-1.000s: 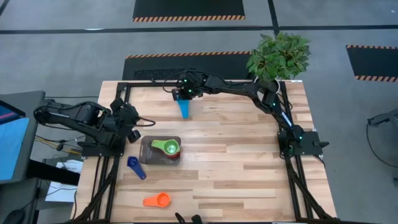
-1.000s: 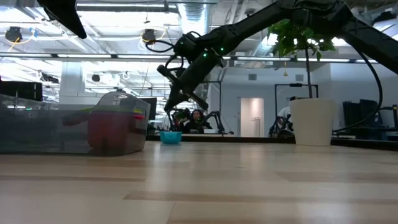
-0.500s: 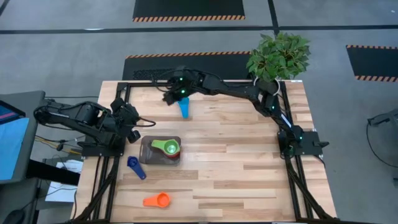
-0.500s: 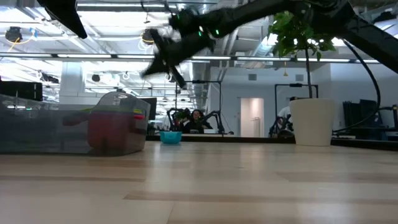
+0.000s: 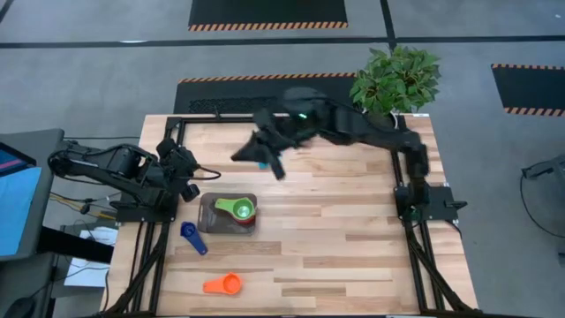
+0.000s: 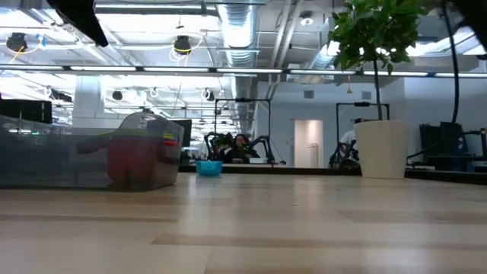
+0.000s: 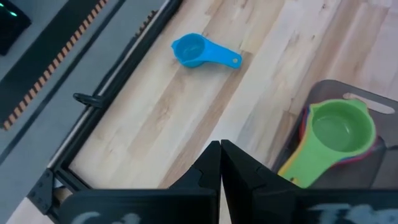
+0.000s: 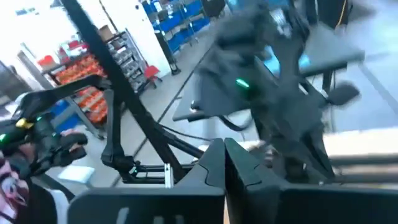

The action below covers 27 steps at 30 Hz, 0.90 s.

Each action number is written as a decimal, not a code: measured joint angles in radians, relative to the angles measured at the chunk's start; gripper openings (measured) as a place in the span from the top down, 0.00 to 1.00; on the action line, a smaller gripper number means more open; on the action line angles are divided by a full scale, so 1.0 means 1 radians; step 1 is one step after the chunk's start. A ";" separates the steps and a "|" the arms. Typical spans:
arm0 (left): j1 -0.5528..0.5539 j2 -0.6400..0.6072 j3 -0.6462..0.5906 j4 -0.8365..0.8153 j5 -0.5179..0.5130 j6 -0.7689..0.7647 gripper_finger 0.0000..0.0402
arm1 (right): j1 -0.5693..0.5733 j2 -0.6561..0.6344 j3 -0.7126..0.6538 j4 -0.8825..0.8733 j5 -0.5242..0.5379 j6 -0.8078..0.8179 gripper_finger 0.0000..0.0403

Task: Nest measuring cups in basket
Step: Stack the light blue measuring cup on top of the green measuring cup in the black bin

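My right gripper: raised over the upper middle of the high view, blurred, fingers closed together on nothing that I can see; it is out of the low view.
My left gripper: parked at the left edge of the table in the high view, just left of the basket, fingers pressed shut and empty.
Basket: small rectangular dark grey translucent bin with rounded corners, left of centre in the high view; at the left of the low view.
Cups in the basket: a green round plastic measuring cup lies on top of a stack; red shows beneath it through the wall in the low view; the others under it I cannot tell apart.
Light blue plastic measuring cup: alone on the wood in the upper left of my left wrist view, well apart from the basket; my right arm hides most of it in the high view.
Dark blue plastic measuring cup: on the table just below the basket's lower left corner.
Orange plastic measuring cup: near the lower edge, well below the basket.
Around: a leafy green plant in a white pot at the upper right corner of the light wooden table.
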 joint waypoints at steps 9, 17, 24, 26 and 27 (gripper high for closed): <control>0.012 0.000 0.000 0.079 -0.013 0.007 1.00 | 0.269 -0.212 0.000 -0.330 0.488 -0.158 0.98; 0.225 0.139 0.000 0.465 0.198 0.249 1.00 | 0.555 -0.287 -0.001 -0.507 1.163 -0.010 0.98; 0.539 0.390 0.042 0.584 0.450 0.370 1.00 | 0.738 -0.286 -0.001 -0.576 1.484 0.137 0.97; 0.628 0.459 0.075 0.597 0.507 0.387 1.00 | 0.784 -0.286 -0.001 -0.625 1.572 0.208 0.96; 0.664 0.492 0.094 0.596 0.524 0.393 1.00 | 0.805 -0.286 -0.001 -0.654 1.613 0.246 0.96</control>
